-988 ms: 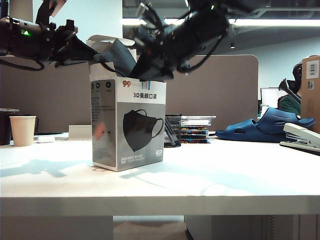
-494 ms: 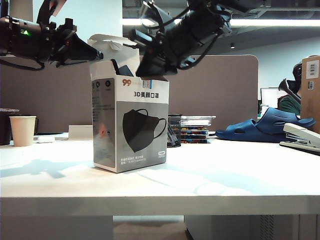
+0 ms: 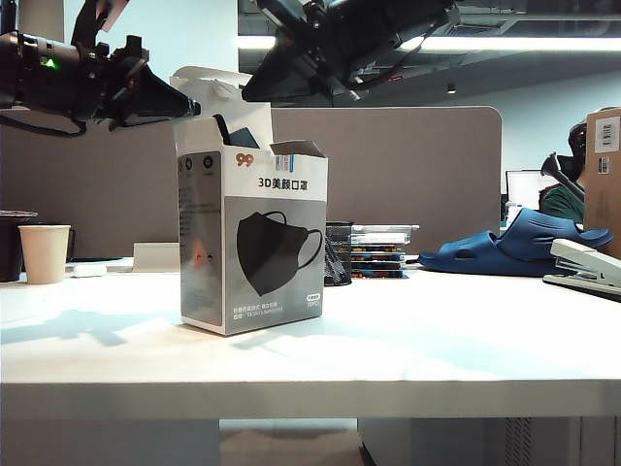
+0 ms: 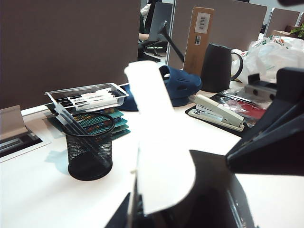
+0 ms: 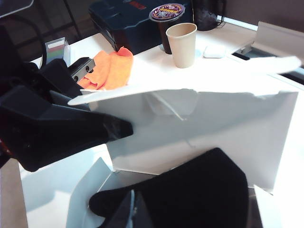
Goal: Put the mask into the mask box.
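The mask box (image 3: 252,238) stands upright on the bench (image 3: 388,359), top open. The mask (image 3: 236,136) sits inside the opening, its edge showing above the rim. The left hand (image 3: 189,107), jaws together, presses the top flap at 10 o'clock of the box. The right hand (image 3: 254,92), jaws together and empty, hangs above at 12 o'clock.

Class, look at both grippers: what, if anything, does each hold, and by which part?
Left gripper is shut on the mask box's top flap, at its edge. Right gripper holds nothing, above the box.
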`<state>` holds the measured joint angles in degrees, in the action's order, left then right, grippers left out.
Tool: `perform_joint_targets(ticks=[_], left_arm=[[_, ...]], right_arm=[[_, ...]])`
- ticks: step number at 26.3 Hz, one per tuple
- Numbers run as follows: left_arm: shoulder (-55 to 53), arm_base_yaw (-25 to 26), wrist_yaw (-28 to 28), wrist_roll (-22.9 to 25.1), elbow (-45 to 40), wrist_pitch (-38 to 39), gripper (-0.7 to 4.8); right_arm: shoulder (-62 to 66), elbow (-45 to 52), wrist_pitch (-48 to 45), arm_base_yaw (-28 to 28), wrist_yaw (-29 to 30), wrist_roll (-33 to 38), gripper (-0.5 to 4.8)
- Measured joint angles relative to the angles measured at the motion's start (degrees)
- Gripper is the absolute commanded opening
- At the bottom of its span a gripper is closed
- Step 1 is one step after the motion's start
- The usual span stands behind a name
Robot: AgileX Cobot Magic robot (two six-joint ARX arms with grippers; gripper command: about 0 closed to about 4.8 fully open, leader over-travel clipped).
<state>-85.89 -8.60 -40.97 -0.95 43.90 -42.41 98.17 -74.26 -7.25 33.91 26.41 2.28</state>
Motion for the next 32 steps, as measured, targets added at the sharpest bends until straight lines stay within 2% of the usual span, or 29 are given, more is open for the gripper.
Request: perform_joint_targets(ticks=[4,10,16,28,32], left_arm=[[0.00,0.00,-0.66,0.00,0.00,0.00,-0.05],[0.02,-0.07,-6.36,0.00,0.02,0.00,-0.05],[0.02,-0.11,-6.43,0.00,0.02,0.04,-0.05],[0.02,-0.13,-6.40,0.00,0.02,0.02,-0.05],[0.02,-0.15,-6.16,0.13,0.04,0.85,-0.05]], right_arm=[[0.68,-0.02,-0.87,0.42,0.22,0.26,-0.06],[1.81,-0.02,-2.56,0.52,0.42,0.92,-0.06],[4.28,0.00,-2.51,0.61,0.59,3.30,-0.06],[4.31,-0.15,5.16,0.61,-1.66,3.67,-0.06],[4.28,-0.13,3.17,0.57,0.92,3.74,-0.06]])
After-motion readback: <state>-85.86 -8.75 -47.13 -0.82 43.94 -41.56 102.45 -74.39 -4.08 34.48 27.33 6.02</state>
